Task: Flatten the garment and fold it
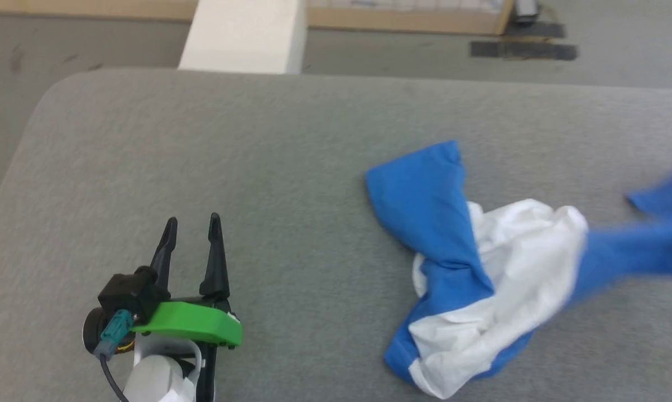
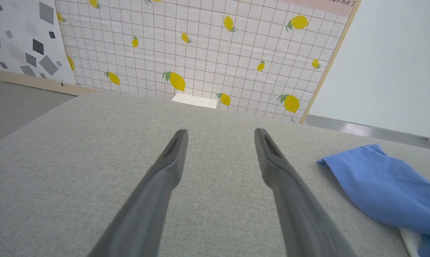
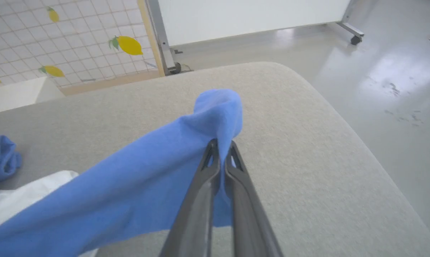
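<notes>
Left gripper (image 1: 193, 219), fingers wide apart, one crumpled garment (image 1: 481, 268) on table (image 1: 258, 139), right gripper (image 3: 223, 143) fingers pinching its sleeve (image 3: 147, 171)

Bright, even light casts only faint soft shadows, the garment (image 1: 503, 262) smears with motion blur at the head view's right edge, glare whitens the floor (image 3: 397, 67) at the right wrist view's upper right, and both wrist views bow toward their edges.
</notes>
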You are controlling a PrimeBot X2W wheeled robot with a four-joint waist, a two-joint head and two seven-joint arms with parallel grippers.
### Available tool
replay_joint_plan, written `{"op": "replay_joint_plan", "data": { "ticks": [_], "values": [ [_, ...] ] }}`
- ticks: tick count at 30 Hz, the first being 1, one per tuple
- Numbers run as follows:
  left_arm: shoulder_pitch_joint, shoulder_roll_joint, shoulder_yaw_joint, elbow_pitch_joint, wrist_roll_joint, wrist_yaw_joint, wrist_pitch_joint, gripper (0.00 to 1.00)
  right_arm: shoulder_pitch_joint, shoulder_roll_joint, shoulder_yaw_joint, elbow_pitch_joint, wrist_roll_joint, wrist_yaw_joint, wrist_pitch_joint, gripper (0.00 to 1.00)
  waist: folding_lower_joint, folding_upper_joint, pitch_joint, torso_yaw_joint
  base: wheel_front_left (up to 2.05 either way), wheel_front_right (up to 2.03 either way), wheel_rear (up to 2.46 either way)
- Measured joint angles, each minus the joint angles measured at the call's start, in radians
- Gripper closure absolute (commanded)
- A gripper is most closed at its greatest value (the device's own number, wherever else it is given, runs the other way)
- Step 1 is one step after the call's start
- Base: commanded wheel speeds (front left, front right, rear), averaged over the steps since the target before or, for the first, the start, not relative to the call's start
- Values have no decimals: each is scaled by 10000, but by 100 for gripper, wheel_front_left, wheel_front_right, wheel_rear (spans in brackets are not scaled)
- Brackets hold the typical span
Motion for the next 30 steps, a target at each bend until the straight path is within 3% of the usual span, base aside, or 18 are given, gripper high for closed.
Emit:
{"op": "replay_joint_plan", "data": {
  "ticks": [4,5,7,11,16,21,30],
  "values": [
    [84,-2,21,19,13,-33,0,0,1218,63,-1095,-31,-50,-2,915,100,0,0,-283,-445,0,0,0],
    [109,-2,27,29,25,-58,0,0,1482,67,-1229,140,151,-2,1179,84,0,0,-349,-550,0,0,0],
    [146,-4,48,31,27,-73,0,0,1870,94,-1279,328,410,-2,1290,0,0,0,-448,-720,0,0,0],
    [160,-4,65,29,27,-81,0,0,1975,111,-1229,407,803,-2,-171,0,0,0,-579,-1002,0,0,0],
    [148,-6,27,27,128,-123,0,0,1735,105,481,366,1220,-2,-2096,0,0,0,-567,-1029,0,0,0],
    [134,-6,-157,82,217,-171,0,0,1117,113,2057,397,1373,-2,-2652,0,0,0,-467,-751,0,0,0],
    [91,-8,-487,219,167,-148,0,0,430,111,3802,861,1388,-2,-3467,0,0,0,-344,-17,0,0,0]
  ]
}}
